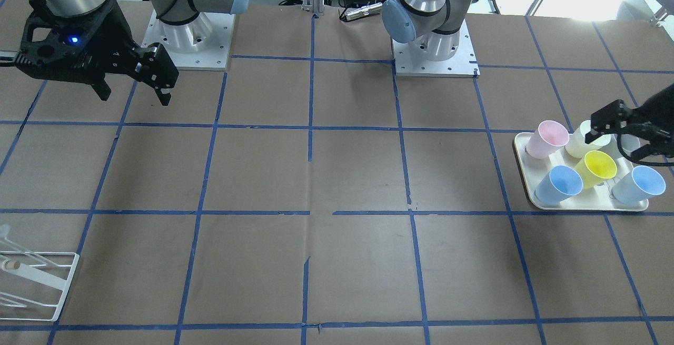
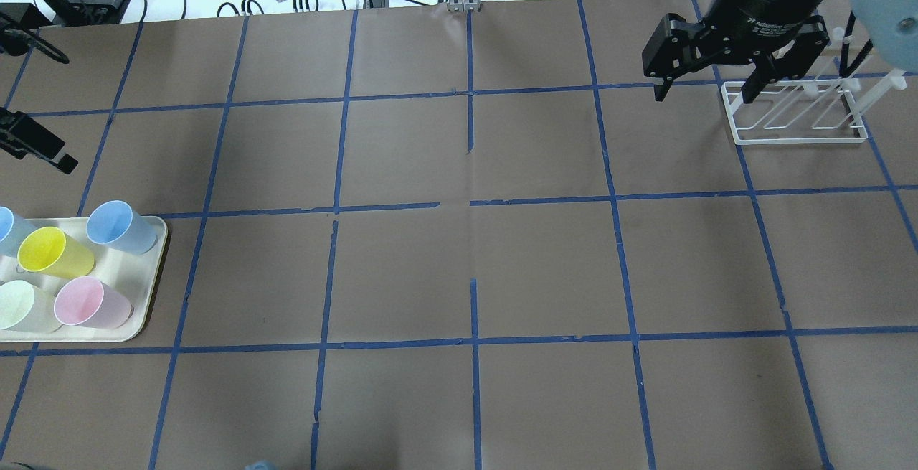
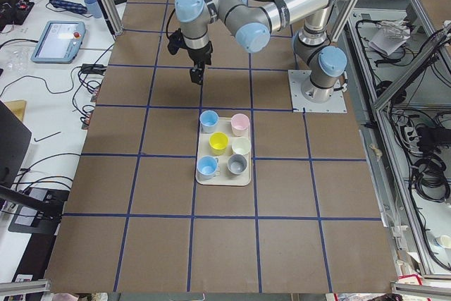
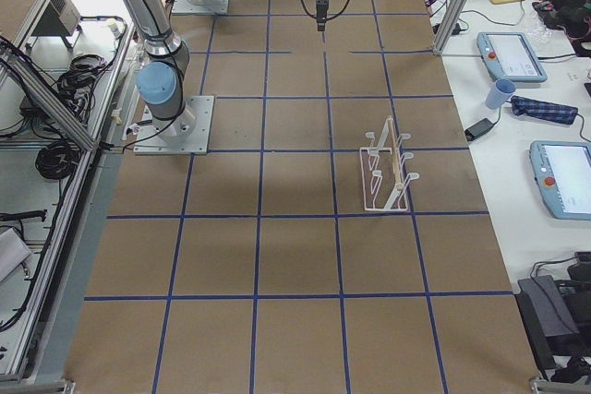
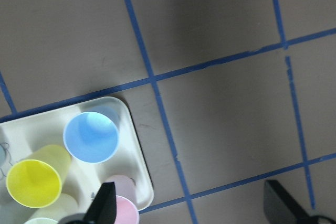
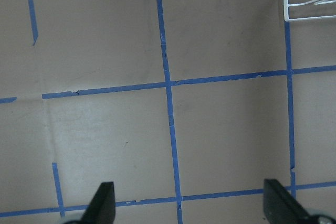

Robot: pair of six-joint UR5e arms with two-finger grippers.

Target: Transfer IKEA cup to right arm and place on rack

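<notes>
The yellow cup (image 2: 50, 253) is standing mouth up on a cream tray (image 2: 136, 326), which is sitting at about 8 o'clock on the table (image 2: 545, 269) in the overhead view. Other cups are crowding around it on the tray: a blue cup (image 2: 118, 226) at its 2 o'clock, a pink cup (image 2: 90, 301) at its 5 o'clock, a cream cup (image 2: 14, 305) at its 7 o'clock, and a second blue cup (image 2: 3, 226) at its 10 o'clock, cut by the frame edge. The yellow cup is just beside these neighbours, and nothing is gripping it.

The left pincer (image 5: 194, 205) is hovering above the tray's side of the table with its fingers spread wide. Its wrist camera is looking down on the tray's corner, with the yellow cup at 8 o'clock in that view. How high it is hanging is hard to judge.

The rack (image 2: 796, 138) is standing at about 2 o'clock on the table in the overhead view, well apart from the tray. The right pincer (image 2: 704, 93) is hanging above the table at the rack's 9 o'clock, well apart from it. Its fingers are also spread wide, with only taped brown table showing between them.
</notes>
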